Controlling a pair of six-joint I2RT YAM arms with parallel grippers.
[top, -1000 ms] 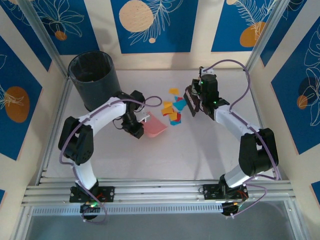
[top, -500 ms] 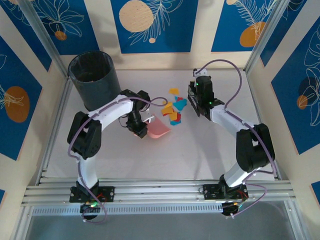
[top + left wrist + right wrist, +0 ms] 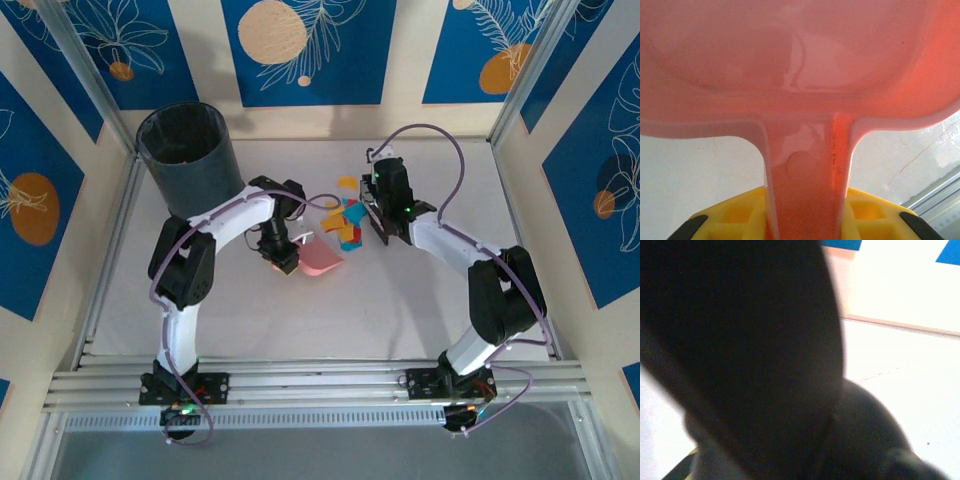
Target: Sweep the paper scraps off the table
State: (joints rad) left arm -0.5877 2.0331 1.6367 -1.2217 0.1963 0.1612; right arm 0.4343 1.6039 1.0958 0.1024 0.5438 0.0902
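Paper scraps [image 3: 348, 218] between pink dustpan [image 3: 320, 258] and dark brush [image 3: 378, 216], bin [image 3: 195, 175] well apart.

Dark grey bin [image 3: 190, 160] stands upright at the far left corner. I note the pink dustpan [image 3: 320, 258] right of the bin and nearer me, well apart from it. Blue-and-cream patterned wall [image 3: 300, 50] runs behind the bin; aluminium rails [image 3: 320, 385] lie far nearer me than the bin.

dustpan [image 3: 800, 65]: glossy smooth plastic | table [image 3: 400, 300]: matt | rails [image 3: 320, 385]: metal | paper scraps [image 3: 350, 215]: matt
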